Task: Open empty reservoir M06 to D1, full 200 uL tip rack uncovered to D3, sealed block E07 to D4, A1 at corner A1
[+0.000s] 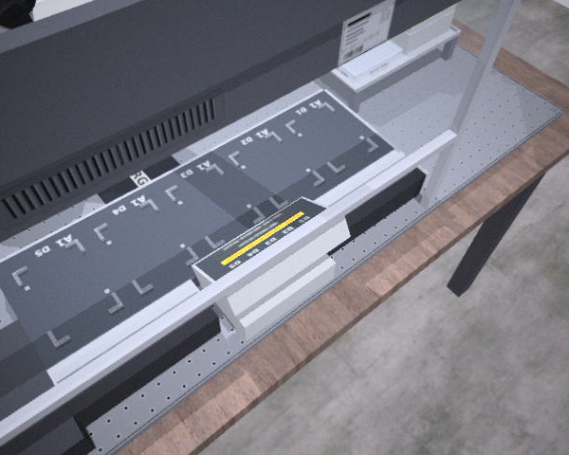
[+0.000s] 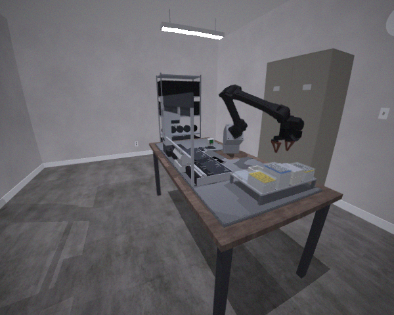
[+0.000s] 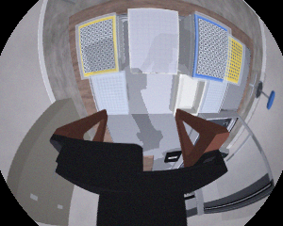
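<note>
You are looking at the SHELF [image 2: 285, 195] sitting at the near end of the bench, with its labware lying flat side by side: a yellow-topped tip rack [image 2: 262, 177], a blue-framed tip rack [image 2: 277, 167] just beside it, and pale blocks [image 2: 301, 170] behind. The deck positions D1 [image 1: 331, 132], D3 [image 1: 216, 191] and D4 [image 1: 142, 227] are lying bare inside their brackets.
</note>
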`<action>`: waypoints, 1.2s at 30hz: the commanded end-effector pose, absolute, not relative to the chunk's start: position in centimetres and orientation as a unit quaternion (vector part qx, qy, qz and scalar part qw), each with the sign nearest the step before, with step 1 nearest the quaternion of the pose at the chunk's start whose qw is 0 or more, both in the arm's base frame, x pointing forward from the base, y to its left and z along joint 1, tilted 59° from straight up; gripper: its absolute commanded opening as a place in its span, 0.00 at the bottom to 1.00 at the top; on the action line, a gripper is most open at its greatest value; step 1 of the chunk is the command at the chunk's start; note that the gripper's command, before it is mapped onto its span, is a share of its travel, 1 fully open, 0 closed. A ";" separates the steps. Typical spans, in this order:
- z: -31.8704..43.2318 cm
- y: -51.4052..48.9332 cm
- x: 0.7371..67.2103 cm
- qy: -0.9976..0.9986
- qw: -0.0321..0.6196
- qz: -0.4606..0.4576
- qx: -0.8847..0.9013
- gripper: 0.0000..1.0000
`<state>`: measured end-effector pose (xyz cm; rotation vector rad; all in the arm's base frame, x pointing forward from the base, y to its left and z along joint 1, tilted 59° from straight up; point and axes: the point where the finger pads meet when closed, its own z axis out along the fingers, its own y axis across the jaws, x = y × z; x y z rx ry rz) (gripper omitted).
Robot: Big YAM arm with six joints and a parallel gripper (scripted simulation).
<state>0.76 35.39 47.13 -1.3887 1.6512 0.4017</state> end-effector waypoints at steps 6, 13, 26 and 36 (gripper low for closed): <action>53.5 33.6 4.6 0.657 0.485 0.185 -0.546 1.00; 54.7 33.3 6.5 0.657 0.483 0.177 -0.551 1.00; 57.5 34.1 11.1 0.657 0.479 0.164 -0.559 1.00; 60.3 33.7 14.6 0.655 0.482 0.163 -0.559 1.00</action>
